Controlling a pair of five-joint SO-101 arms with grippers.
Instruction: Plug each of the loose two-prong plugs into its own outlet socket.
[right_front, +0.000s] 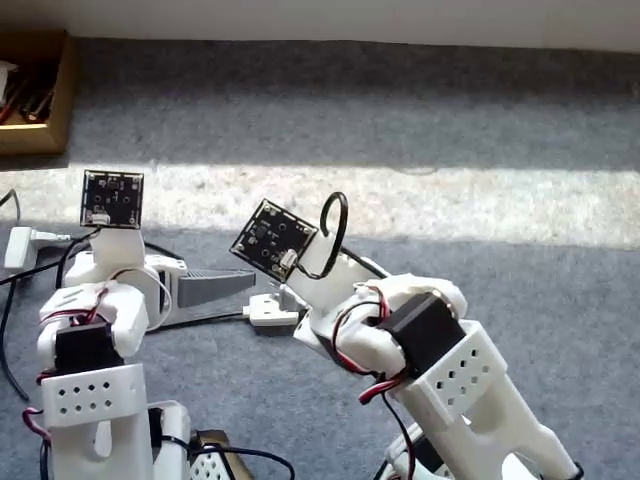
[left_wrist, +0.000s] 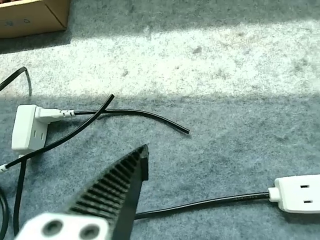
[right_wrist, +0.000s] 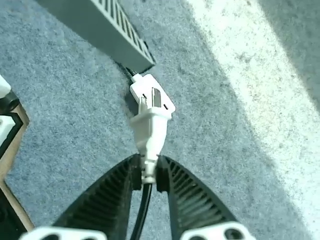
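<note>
Grey carpet (right_front: 480, 110) underneath everything, with a sunlit band across the middle of the high view. At lower centre of that view, just left of the right arm, a white plug (right_wrist: 150, 134) clamped at its cord end between the jaws of the right gripper (right_wrist: 146, 172), gripped tight from both sides, with the plug cord (right_wrist: 142, 212) trailing back between them. Nose of the plug in the air above a white socket head (right_wrist: 151, 96), not touching it, 2 slots showing on the head's broad face. Both prongs bare in plain view, not in the socket. Socket cord (left_wrist: 200, 204) running off across the carpet, leftward in the high view, beneath the left gripper (left_wrist: 141, 155). Left gripper low over the carpet, left of centre in the high view, tip just beside the socket head; jaws wide open. At the far left edge of the high view, well apart from the held plug, a white outlet block (left_wrist: 22, 125) flat on the carpet, with a 2nd white plug (left_wrist: 50, 115) stuck in its side and 2 black cord ends (left_wrist: 125, 111) crossing just beside it. Cardboard box (right_front: 40, 95) in the upper left corner of the high view, resting on the carpet.
</note>
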